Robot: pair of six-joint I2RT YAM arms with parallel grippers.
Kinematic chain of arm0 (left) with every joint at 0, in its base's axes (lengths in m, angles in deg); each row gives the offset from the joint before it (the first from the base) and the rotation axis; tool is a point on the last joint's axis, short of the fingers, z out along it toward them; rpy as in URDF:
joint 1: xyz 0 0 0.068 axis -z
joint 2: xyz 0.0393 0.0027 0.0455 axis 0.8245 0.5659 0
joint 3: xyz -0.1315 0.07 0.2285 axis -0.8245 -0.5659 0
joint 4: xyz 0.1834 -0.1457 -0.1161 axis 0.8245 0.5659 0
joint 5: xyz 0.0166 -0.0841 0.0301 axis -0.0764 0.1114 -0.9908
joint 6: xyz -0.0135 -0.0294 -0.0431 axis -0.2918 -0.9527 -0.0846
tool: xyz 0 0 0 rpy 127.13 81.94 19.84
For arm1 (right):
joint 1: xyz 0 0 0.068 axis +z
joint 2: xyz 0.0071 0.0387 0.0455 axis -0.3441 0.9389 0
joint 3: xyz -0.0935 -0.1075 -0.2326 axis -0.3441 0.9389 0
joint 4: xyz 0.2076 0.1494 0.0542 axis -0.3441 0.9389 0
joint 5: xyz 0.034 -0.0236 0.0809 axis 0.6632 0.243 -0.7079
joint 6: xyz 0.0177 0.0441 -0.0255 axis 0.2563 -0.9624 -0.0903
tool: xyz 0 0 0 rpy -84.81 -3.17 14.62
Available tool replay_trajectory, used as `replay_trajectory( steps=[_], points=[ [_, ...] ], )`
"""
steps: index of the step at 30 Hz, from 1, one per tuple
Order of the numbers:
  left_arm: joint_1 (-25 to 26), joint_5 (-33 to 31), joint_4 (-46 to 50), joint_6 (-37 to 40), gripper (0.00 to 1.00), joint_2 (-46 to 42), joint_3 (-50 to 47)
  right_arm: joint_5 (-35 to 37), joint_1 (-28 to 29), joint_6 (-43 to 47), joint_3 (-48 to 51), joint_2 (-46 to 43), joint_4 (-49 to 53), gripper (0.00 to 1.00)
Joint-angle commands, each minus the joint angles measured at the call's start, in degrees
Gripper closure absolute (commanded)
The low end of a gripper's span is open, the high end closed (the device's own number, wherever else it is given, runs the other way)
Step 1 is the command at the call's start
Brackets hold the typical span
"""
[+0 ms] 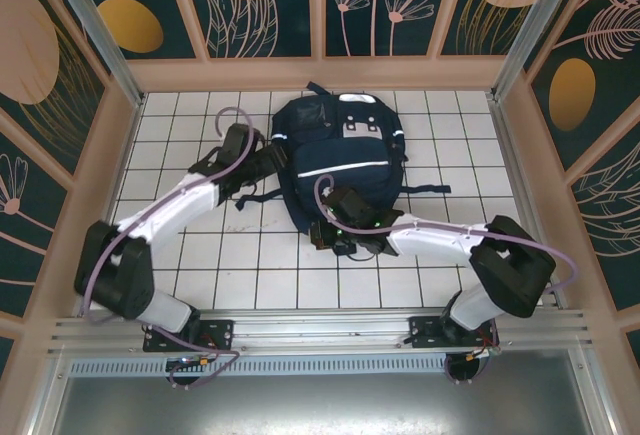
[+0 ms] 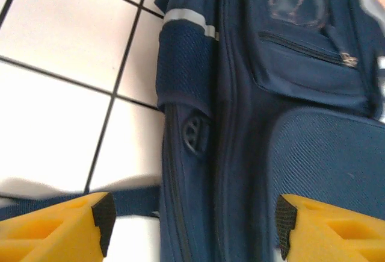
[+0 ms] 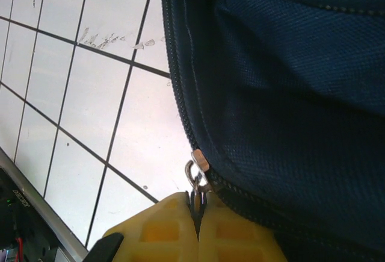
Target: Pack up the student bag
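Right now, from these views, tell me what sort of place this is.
Probably a robot test cell, not a classroom: left arm and right arm bolted to a metal rail, a white tiled table boxed in by leaf-patterned wall panels, one student bag on it.

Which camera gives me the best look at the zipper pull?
Right wrist: the zipper pull sits close up, pinched in the shut right gripper. From the top it's too small to tell; the left wrist looks at the side pocket of the student bag.
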State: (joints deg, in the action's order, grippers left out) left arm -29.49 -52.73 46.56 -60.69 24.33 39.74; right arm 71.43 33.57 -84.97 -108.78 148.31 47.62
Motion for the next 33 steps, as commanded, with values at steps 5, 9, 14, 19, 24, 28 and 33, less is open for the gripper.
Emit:
replay_trajectory(
  steps=[5, 9, 14, 19, 24, 28, 33],
  points=[
    [1.74, 11.69, -6.50, -13.19, 0.28, -8.20, -16.30, -3.56, 0.27, -0.57, -2.89, 3.88, -4.51, 1.00],
    [3.48, 13.98, -9.43, -17.24, 0.30, -8.48, -18.62, -4.41, 0.27, -1.21, -3.06, 4.71, -5.64, 1.00],
    [4.87, 14.50, -11.19, -17.52, 0.31, -4.73, -16.99, -3.92, 0.55, -1.54, -2.46, 4.10, -5.55, 1.00],
    [7.01, 14.71, -14.40, -18.29, 0.35, -0.30, -15.41, -3.39, 0.67, -2.58, -0.73, 2.62, -6.23, 1.00],
    [7.94, 14.39, -15.61, -18.43, 0.38, 3.59, -14.98, -2.32, 0.65, -2.97, -0.03, 1.28, -5.96, 1.00],
    [7.96, 12.89, -16.93, -18.40, 0.53, 4.79, -15.17, -1.88, 0.66, -3.31, 0.32, 0.84, -5.81, 1.00],
    [7.93, 11.06, -16.01, -17.34, 0.79, 5.07, -14.60, -0.47, 0.64, -3.83, 2.06, -0.50, -5.13, 1.00]
  ],
)
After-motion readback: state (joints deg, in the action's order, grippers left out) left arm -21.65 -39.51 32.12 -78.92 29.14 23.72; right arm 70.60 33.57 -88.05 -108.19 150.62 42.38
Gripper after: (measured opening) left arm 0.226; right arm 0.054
